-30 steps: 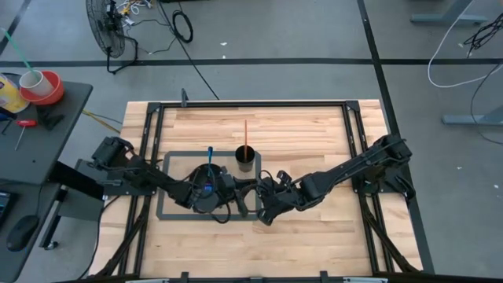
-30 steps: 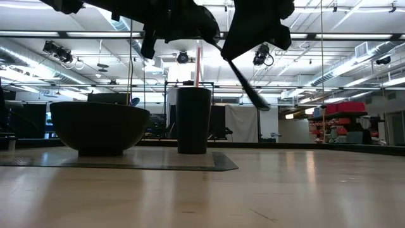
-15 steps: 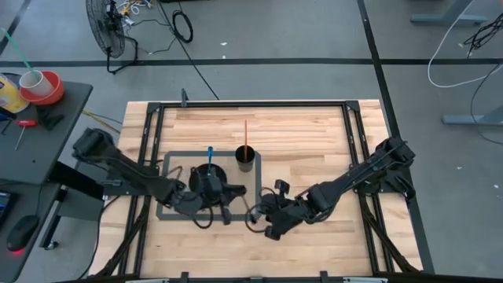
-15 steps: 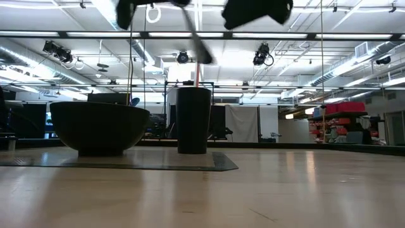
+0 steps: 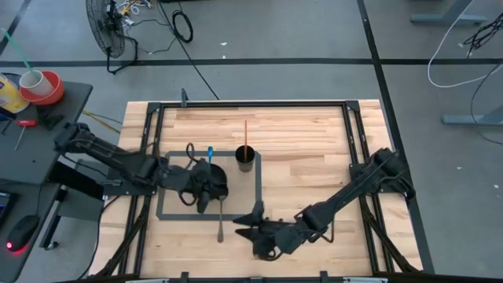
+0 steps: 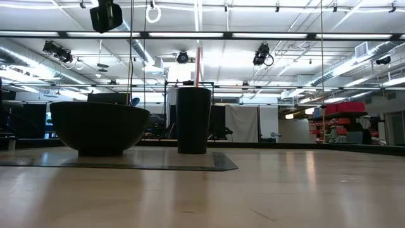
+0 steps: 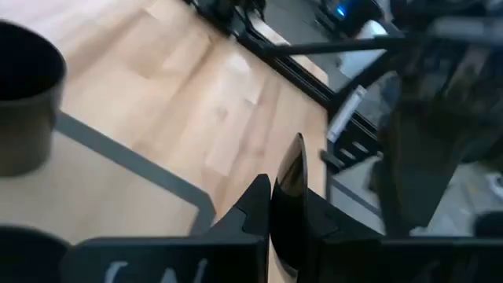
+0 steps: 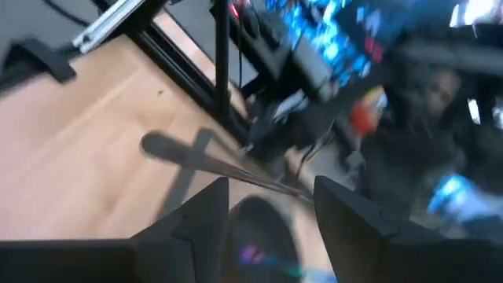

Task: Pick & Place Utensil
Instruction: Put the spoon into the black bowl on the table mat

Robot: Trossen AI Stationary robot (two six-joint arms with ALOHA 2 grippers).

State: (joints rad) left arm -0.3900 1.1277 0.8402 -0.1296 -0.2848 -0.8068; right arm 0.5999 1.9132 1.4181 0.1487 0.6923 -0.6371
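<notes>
A dark spoon sticks out from my left gripper toward the near edge, above the grey mat and the wood. That gripper is shut on it beside the black bowl. A blue utensil stands in the bowl. The black cup holds a red stick. My right gripper is open, near the table's near edge, just right of the spoon's free end. In the right wrist view the spoon lies ahead of the spread fingers. The low view shows no spoon. My left gripper pinches the spoon between its two shut fingers, by the end that lies toward the bowl. The spoon is lifted clear of the table, and its free end points toward the near edge. The fingers themselves hide exactly where they meet it.
Bowl and cup stand on the grey mat at the table's left middle. Black frame rails run along the table's edges. Bare wood stretches to the right of the mat and along the near edge.
My right gripper has drawn back from beside the bowl toward the near edge. Both grippers have gone up, almost out of the low view. The spoon has risen out of that view with them and now points toward the near edge.
</notes>
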